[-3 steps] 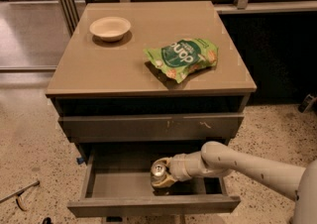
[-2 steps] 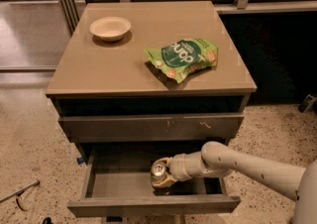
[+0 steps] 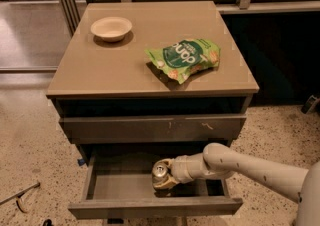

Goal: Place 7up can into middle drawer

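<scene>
The 7up can [image 3: 160,171], silver with a shiny pull-tab top, stands upright inside the open middle drawer [image 3: 115,186], near its middle. My gripper [image 3: 165,176] reaches in from the right on a pale arm and is opening at the 7up can, which sits at or just above the drawer's flat grey floor. The drawer's plain front panel [image 3: 155,207] is pulled out toward the camera. The can's lower part is hidden by the gripper.
A closed upper drawer front with small pale scratches [image 3: 152,128] sits above. On the tan cabinet top [image 3: 100,65] lie a green snack bag [image 3: 184,58] and a pale bowl [image 3: 111,28]. Speckled floor surrounds the cabinet.
</scene>
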Controlling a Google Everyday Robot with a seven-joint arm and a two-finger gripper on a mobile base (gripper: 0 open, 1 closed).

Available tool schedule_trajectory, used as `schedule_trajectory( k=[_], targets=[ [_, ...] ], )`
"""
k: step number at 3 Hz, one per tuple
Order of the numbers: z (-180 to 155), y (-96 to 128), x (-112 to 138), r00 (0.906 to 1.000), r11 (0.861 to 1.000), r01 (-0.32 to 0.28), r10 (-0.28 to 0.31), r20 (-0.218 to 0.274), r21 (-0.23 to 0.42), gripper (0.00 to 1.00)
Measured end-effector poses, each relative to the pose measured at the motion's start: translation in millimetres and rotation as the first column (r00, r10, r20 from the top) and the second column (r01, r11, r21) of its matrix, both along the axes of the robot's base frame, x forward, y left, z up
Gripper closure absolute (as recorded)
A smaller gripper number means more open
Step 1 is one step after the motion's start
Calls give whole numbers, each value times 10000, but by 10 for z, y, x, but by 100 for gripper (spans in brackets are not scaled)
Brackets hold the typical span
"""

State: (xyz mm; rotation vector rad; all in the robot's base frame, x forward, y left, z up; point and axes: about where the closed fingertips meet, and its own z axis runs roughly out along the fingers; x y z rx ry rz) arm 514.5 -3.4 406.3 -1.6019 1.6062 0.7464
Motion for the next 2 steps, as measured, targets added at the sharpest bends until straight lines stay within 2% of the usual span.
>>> schedule_trajectory(
  k=[1,2],
  targets=[
    [0,1,0,10000,10000,-2,2,-1,1,0],
    [0,1,0,10000,10000,-2,2,-1,1,0]
  ],
)
